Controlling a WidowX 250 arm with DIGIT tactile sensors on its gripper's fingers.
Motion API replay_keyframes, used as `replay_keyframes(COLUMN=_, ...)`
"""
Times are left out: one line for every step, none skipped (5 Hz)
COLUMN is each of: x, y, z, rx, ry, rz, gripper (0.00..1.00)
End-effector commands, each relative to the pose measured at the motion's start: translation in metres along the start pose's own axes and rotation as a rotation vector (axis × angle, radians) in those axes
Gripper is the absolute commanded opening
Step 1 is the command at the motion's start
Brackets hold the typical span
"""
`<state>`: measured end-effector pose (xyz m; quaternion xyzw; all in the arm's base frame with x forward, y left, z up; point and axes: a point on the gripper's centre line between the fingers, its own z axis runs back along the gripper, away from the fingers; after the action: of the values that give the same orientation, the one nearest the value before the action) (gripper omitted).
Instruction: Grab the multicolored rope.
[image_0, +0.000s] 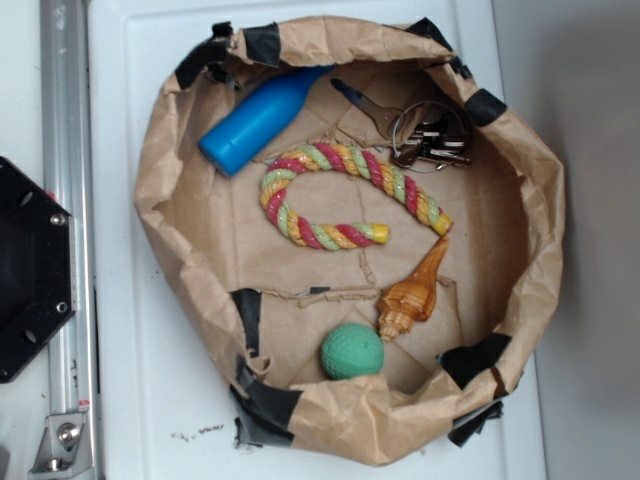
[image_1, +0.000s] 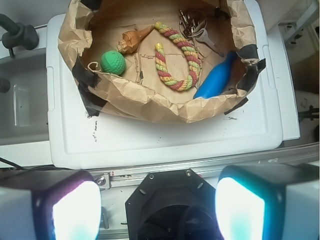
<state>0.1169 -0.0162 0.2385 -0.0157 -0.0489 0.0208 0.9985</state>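
Note:
The multicolored rope (image_0: 335, 192) lies curved like a hook in the middle of a brown paper-lined bowl (image_0: 170, 170), twisted from red, yellow, green and orange strands. In the wrist view the rope (image_1: 176, 59) sits far ahead of my gripper (image_1: 157, 210), which is open with nothing between its two glowing pads (image_1: 75, 210). The gripper hangs high over the black robot base (image_1: 175, 200), well short of the bowl. No gripper shows in the exterior view.
In the bowl with the rope lie a blue bottle (image_0: 255, 120), a key bunch (image_0: 425, 135), an orange spiral seashell (image_0: 415, 292) and a green ball (image_0: 352, 351). The bowl rests on a white lid (image_0: 130, 380). A metal rail (image_0: 65, 230) runs along the left.

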Motion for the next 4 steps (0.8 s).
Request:
replay_keyframes(x=0.000, y=0.000, z=0.000, rx=0.000, ry=0.000, rz=0.000, gripper=1.00)
replay_keyframes(x=0.045, y=0.011, z=-0.054, rx=-0.011, ry=-0.065, rz=-0.163, gripper=1.00)
replay_keyframes(x=0.096, y=0.015, z=-0.094, rx=-0.006, ry=-0.146, rz=-0.229, gripper=1.00)
replay_keyframes(x=0.138, y=0.018, z=-0.134, rx=0.021, ry=-0.147, rz=-0.258, gripper=1.00)
